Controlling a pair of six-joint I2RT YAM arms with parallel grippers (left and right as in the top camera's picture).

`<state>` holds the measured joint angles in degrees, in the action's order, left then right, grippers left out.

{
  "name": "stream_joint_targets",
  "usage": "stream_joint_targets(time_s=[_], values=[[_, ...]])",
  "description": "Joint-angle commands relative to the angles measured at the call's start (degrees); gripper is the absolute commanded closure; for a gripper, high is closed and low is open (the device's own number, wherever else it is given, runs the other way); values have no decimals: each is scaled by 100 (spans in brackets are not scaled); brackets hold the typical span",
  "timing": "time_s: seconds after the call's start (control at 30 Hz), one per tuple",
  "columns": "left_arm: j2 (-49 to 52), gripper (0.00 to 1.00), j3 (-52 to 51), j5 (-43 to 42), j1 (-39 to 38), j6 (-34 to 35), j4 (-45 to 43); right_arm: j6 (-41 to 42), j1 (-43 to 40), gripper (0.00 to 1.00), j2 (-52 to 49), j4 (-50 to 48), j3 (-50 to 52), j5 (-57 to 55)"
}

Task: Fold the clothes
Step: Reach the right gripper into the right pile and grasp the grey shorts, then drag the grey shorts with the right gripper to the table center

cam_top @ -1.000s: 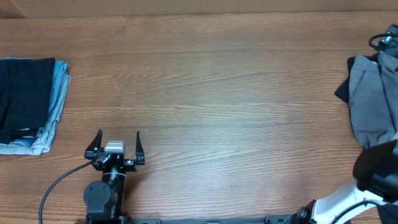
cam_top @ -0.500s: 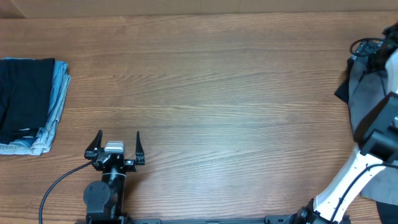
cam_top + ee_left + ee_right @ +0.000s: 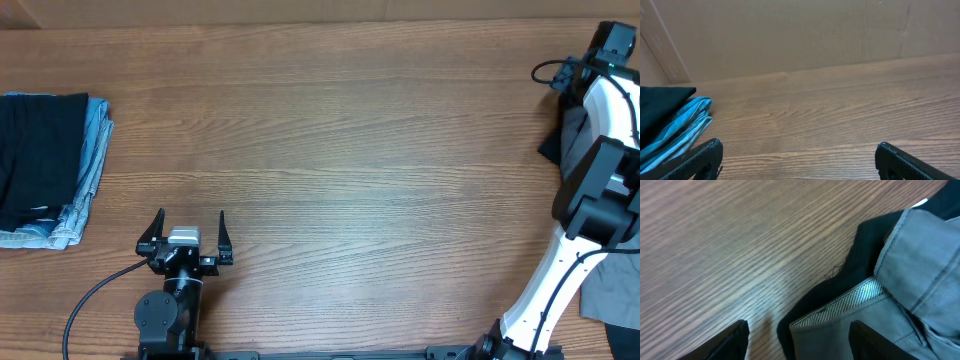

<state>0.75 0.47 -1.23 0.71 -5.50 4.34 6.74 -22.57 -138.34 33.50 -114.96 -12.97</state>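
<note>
The clothes lie at the table's right edge: a wrinkled mid-grey piece (image 3: 572, 150) with a dark one (image 3: 548, 148) under it. My right arm (image 3: 600, 90) reaches over them toward the far right corner. In the right wrist view the grey garment (image 3: 920, 270) shows a white dotted lining band (image 3: 855, 296) lying on black fabric (image 3: 862, 245). My right gripper (image 3: 800, 332) is open and straddles that band's corner, with one finger over bare wood and the other over grey cloth. My left gripper (image 3: 190, 232) stands wide open near the front edge, holding nothing.
A folded stack of black and light-blue garments (image 3: 45, 165) sits at the left edge and also shows in the left wrist view (image 3: 670, 122). More grey fabric (image 3: 612, 300) lies at the front right corner. A cardboard wall (image 3: 800, 35) backs the table.
My right arm has come down over the grey clothes and moved a little to the left. The left arm has not moved.
</note>
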Motion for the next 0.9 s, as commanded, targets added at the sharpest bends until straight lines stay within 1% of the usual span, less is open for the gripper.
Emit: stream_joint_targets(time_s=[0.0, 0.13, 0.23, 0.3, 0.37, 0.4, 0.43, 0.47, 0.57, 0.7, 0.87], values=[[-50, 0, -20, 17, -37, 101, 2, 79, -33, 32, -306, -63, 63, -138], [-50, 0, -20, 17, -37, 103, 2, 81, -44, 33, -317, -50, 63, -162], [-50, 0, -20, 17, -37, 101, 2, 81, -44, 36, -317, -24, 63, -173], [-50, 0, -20, 17, -37, 101, 2, 74, -44, 51, -317, -20, 63, -313], [-50, 0, -20, 17, -37, 103, 2, 74, -44, 69, -317, 11, 63, -459], [-50, 0, -20, 17, -37, 101, 2, 68, -44, 80, -317, 24, 63, -505], [-50, 0, -20, 17, -37, 101, 2, 55, -44, 94, -310, 22, 57, -505], [-50, 0, -20, 17, -37, 101, 2, 52, -44, 96, -297, 24, 39, -505], [-50, 0, -20, 17, -37, 101, 2, 55, -44, 96, -96, 138, -33, -560], [-50, 0, -20, 17, -37, 101, 2, 55, -44, 96, 651, 326, -33, -702], [-50, 0, -20, 17, -37, 101, 2, 57, -44, 96, 1827, 748, -33, -693]])
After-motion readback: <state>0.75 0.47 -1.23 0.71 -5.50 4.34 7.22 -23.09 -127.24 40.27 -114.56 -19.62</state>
